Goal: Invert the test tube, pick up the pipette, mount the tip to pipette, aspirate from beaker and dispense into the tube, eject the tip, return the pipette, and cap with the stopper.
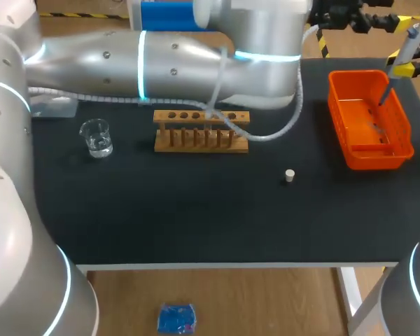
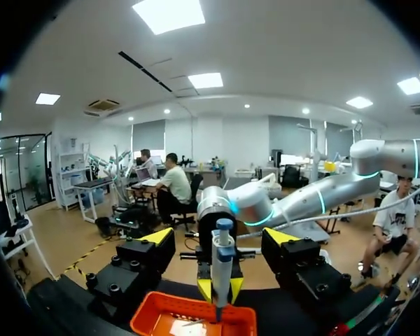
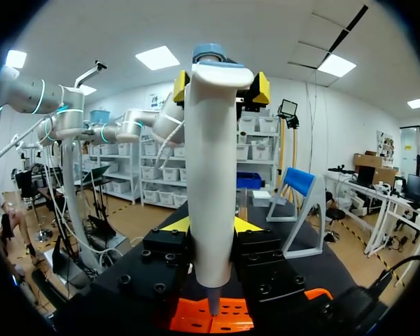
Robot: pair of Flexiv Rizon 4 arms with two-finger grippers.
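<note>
Nearest the front edge, the stopper (image 1: 290, 175) stands loose on the black table (image 1: 196, 224) at about 4 o'clock from its middle, so capping is not yet done. Further back, the beaker (image 1: 96, 136) sits at 10 o'clock with clear liquid in it, and the wooden rack (image 1: 201, 130) at 12 o'clock; I cannot make out the test tube in it, so inverting and filling cannot be judged. Beyond, at 2 o'clock, is the orange basket (image 1: 369, 119). Above its far corner the right gripper (image 3: 211, 225) pinches the pipette (image 1: 408, 43) upright, its narrow end pointing down into the basket. The left gripper (image 2: 218, 236) hangs farthest off, facing the pipette with its fingers spread wide and holding nothing. The pipette is clearly picked up and not returned. Its place over the basket suggests a tip step, mounting or ejecting; whether a tip is on it I cannot tell.
</note>
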